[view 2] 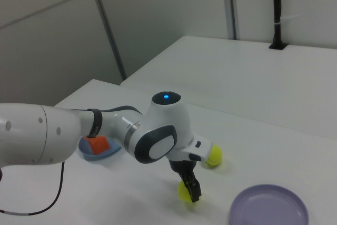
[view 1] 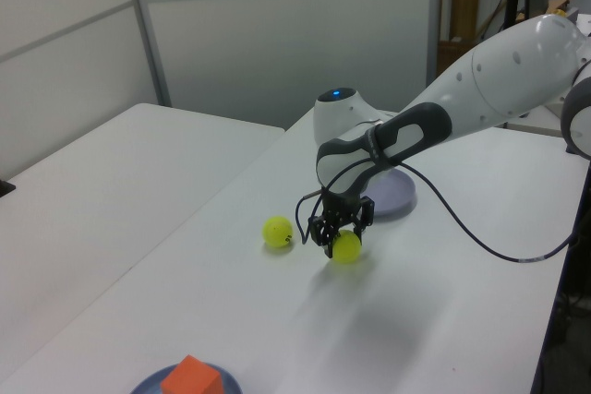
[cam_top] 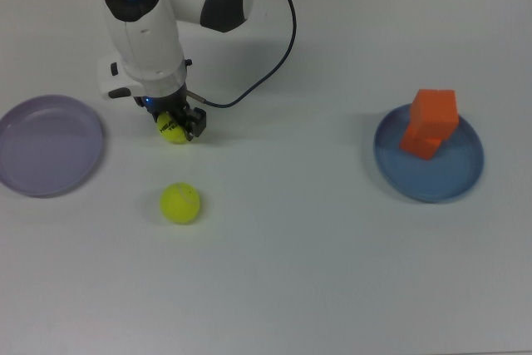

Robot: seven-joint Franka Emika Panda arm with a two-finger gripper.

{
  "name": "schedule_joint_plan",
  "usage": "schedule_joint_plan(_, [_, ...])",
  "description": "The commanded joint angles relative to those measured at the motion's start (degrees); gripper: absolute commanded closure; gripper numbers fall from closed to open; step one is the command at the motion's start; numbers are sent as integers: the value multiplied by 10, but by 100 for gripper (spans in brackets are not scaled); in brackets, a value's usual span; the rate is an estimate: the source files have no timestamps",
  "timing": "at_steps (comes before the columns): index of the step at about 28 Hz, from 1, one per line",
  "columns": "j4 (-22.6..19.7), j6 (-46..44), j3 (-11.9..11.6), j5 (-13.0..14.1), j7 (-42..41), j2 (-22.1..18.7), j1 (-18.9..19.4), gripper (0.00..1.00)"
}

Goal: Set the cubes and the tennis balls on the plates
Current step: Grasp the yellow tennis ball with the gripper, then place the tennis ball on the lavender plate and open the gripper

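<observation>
Laboratory or test room: plain white bench, grey partition wall panels, white robot arm with trailing black cable.
</observation>
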Motion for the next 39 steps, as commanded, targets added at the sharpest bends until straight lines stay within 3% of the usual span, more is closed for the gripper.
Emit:
schedule_joint_plan(1, [-3,5,-11,18,-32,-32,0,100])
schedule_joint_plan(5, [10,4,-46,18,-36,-51,-4,100])
schedule_joint_plan(11, [36,11,-91,26,-49,-41,-14,100])
schedule_joint_plan(15, [62,12,-93,72,-84,-13,-41,100])
schedule_joint_plan(18, [75,13,-97,90,-97,8,-48,100])
schedule_joint_plan(25, [88,57,-98,101,-100,56,-68,100])
schedule_joint_plan(35, [87,57,-98,100,-103,60,-72,100])
schedule_joint_plan(36, [87,56,-98,99,-109,60,-73,97])
schedule_joint_plan(37, [86,51,-98,100,-129,58,-75,23])
schedule_joint_plan(38, [85,50,-98,100,-141,57,-75,0])
schedule_joint_plan(39, [84,50,-98,100,-149,55,-76,0])
